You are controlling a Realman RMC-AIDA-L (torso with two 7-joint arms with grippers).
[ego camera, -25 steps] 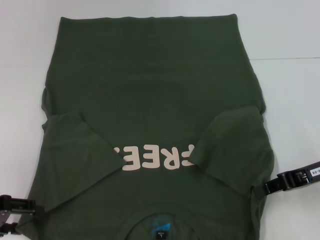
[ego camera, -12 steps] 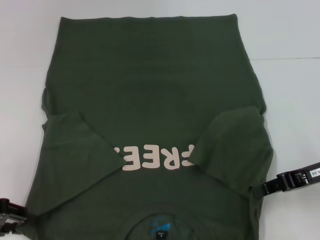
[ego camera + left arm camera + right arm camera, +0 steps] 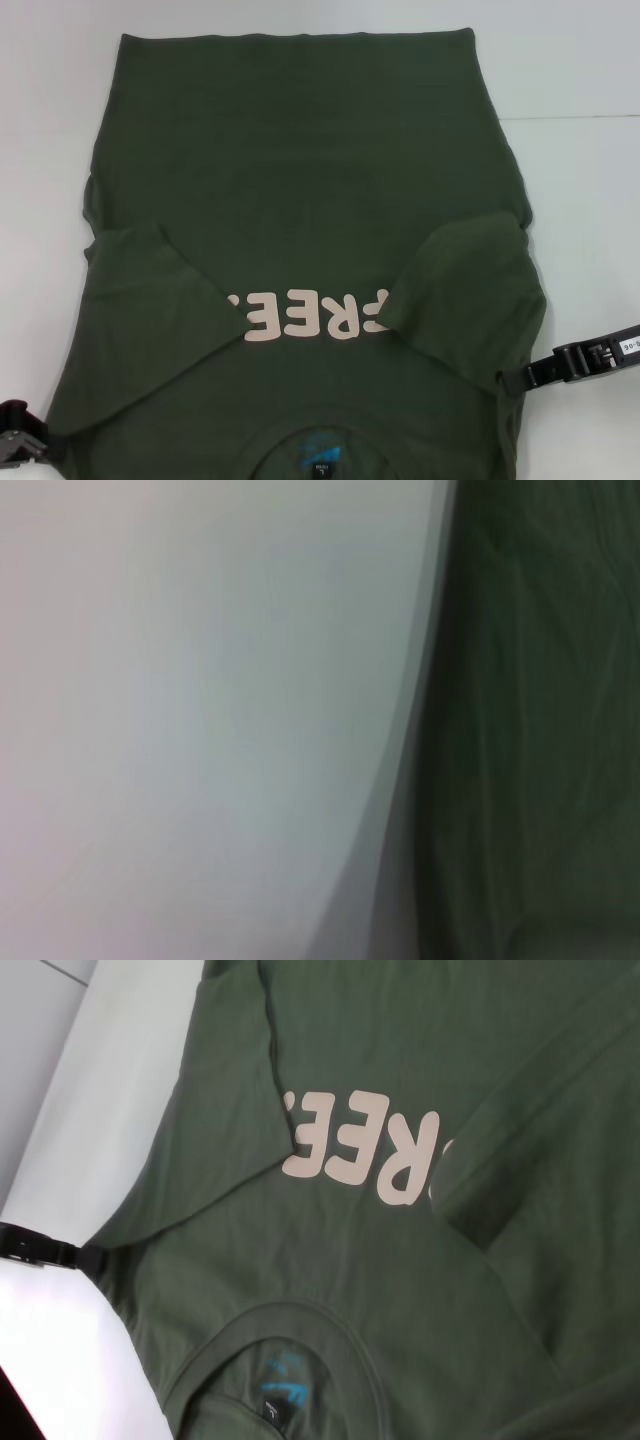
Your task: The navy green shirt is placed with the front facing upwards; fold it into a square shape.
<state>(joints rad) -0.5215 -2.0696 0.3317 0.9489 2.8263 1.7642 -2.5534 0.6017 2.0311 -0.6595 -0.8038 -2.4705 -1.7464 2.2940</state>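
Note:
The navy green shirt [image 3: 300,180] lies flat, front up, on the white table [image 3: 580,200], collar toward me. Both short sleeves are folded inward over the chest, the left sleeve [image 3: 140,300] and the right sleeve [image 3: 470,290] each covering an end of the pale "FREE!" lettering [image 3: 310,315]. The blue neck label [image 3: 318,450] shows at the near edge. My left gripper [image 3: 22,445] sits low at the shirt's near left corner and also shows in the right wrist view as the left gripper [image 3: 45,1250]. My right gripper [image 3: 520,378] touches the shirt's right edge just below the folded sleeve.
Bare white table [image 3: 200,730] runs along both sides of the shirt and beyond its far hem. A faint seam line [image 3: 570,118] crosses the table at the right. Nothing else stands on the surface.
My left gripper is closing at the near left corner of the shirt. The right gripper and the shirt have barely moved.

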